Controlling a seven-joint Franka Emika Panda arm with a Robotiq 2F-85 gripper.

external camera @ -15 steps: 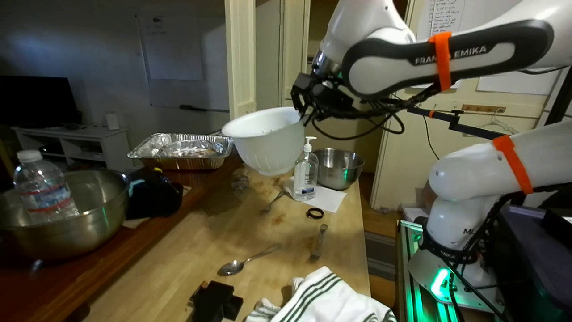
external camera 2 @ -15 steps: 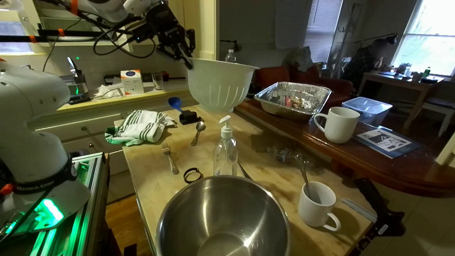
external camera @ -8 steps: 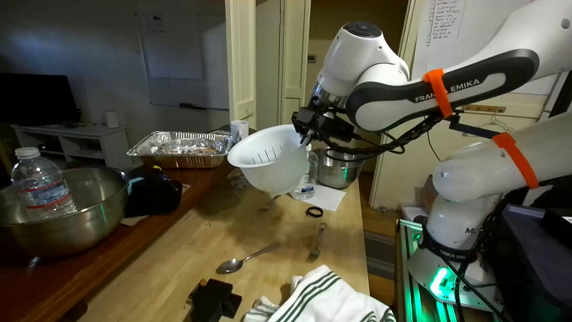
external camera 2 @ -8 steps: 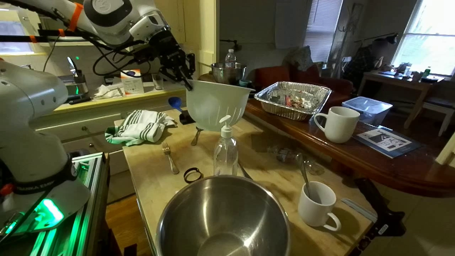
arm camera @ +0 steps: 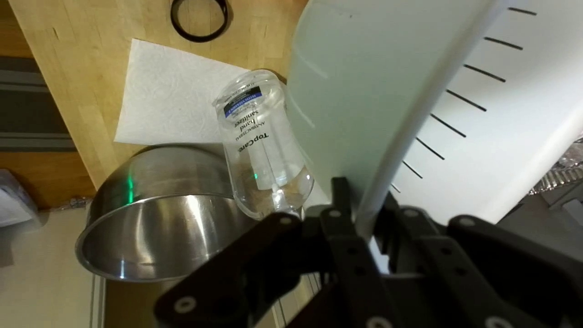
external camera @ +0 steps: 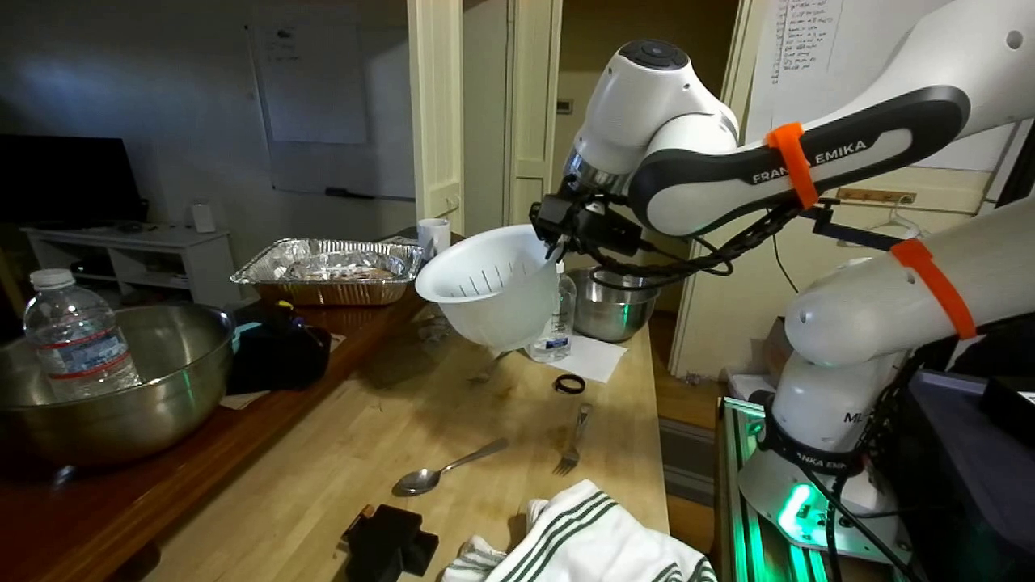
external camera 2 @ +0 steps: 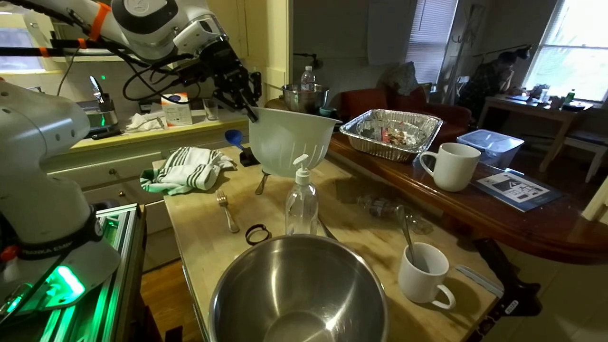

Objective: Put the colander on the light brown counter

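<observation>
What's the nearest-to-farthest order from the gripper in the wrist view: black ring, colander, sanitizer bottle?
1. Colander: rim held in the gripper.
2. Sanitizer bottle: picture-left of the colander.
3. Black ring: top left, on the counter.

A spoon and a fork lie near a striped white towel.

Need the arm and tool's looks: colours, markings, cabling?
Arm: glossy white, rounded links; dark side panel lettered FRANKA EMIKA, partly covered by an orange strap. Second orange strap nearer the base, which has a green light. Black cables bundled underneath, some looping. Tool: black jointed linkage, pale round pins.
</observation>
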